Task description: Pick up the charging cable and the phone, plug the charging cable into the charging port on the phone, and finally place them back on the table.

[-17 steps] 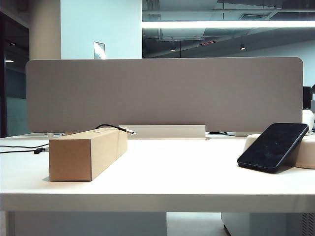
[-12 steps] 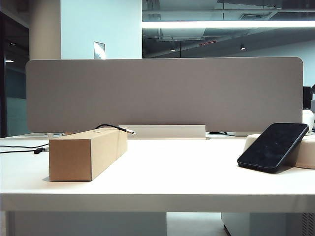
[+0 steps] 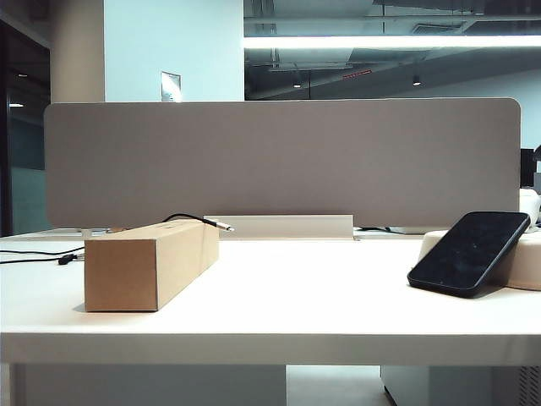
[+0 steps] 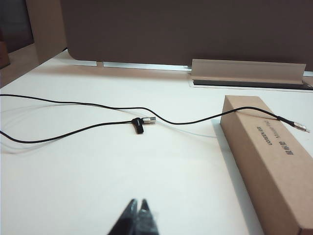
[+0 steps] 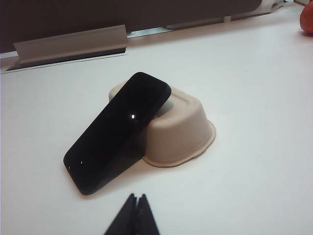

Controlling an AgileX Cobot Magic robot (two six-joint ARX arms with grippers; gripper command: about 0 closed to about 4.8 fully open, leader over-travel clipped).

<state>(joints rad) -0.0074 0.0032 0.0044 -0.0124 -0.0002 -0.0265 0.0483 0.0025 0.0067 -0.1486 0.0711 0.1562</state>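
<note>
Now both idle: my left gripper (image 4: 137, 215) and right gripper (image 5: 134, 215), jaws pressed together, empty, above worktop (image 3: 296, 288). Charging cable (image 4: 195, 120) limp, light, draped over cardboard box (image 4: 269, 156); pinch just behind stiff plug (image 4: 299, 127). Phone (image 5: 117, 129) glossy, slippery, leaning on tray (image 5: 183, 129), at 3 o'clock in exterior view; grip long edges.

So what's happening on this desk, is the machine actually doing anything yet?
Nothing is being handled yet. The left pincer hangs shut above the table, short of the charging cable, which runs across the tabletop and over the cardboard box. The right pincer, also shut, hangs short of the phone, which leans tilted against an upturned cream tray. Cable and phone are apart, not plugged together.
</note>
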